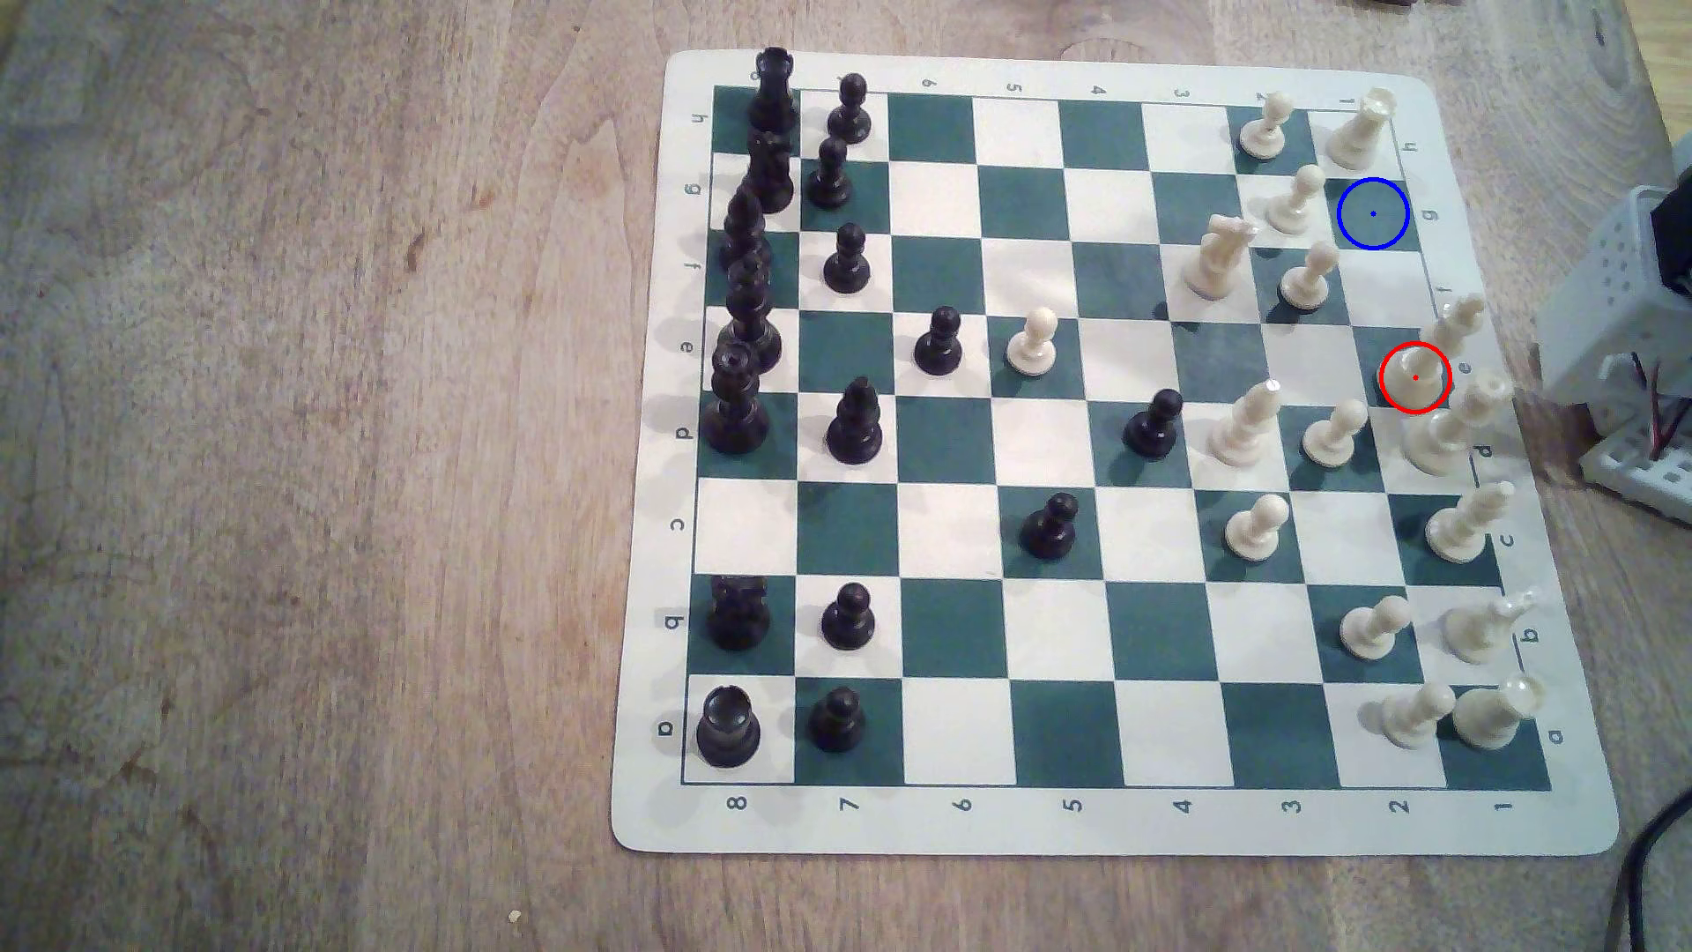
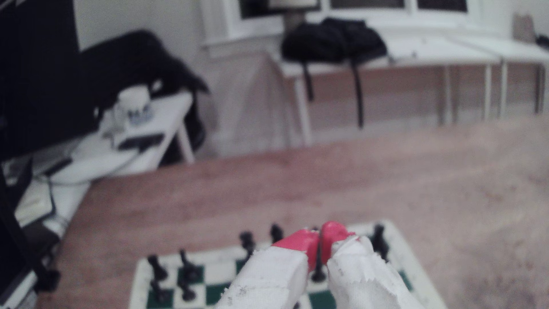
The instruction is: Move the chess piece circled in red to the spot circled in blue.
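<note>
The chess piece circled in red is a tall cream king (image 1: 1428, 357). It stands on a green square at the board's edge, on the exterior view's right, with its base inside the red ring. The spot circled in blue (image 1: 1372, 213) is a bare dark green square two squares farther back along that edge, between a cream rook (image 1: 1360, 128) and a cream pawn (image 1: 1296, 197). In the wrist view my gripper (image 2: 320, 239) hangs beside the board, facing the black pieces. Its red-tipped fingers (image 2: 300, 242) are pressed together with nothing between them.
A cream queen (image 1: 1451, 430) stands right beside the king, and a cream bishop (image 1: 1465, 522) stands beyond it. A cream knight (image 1: 1213, 256) and pawns crowd the squares near the blue ring. The arm's white base (image 1: 1621, 302) with wires sits off the board's right edge.
</note>
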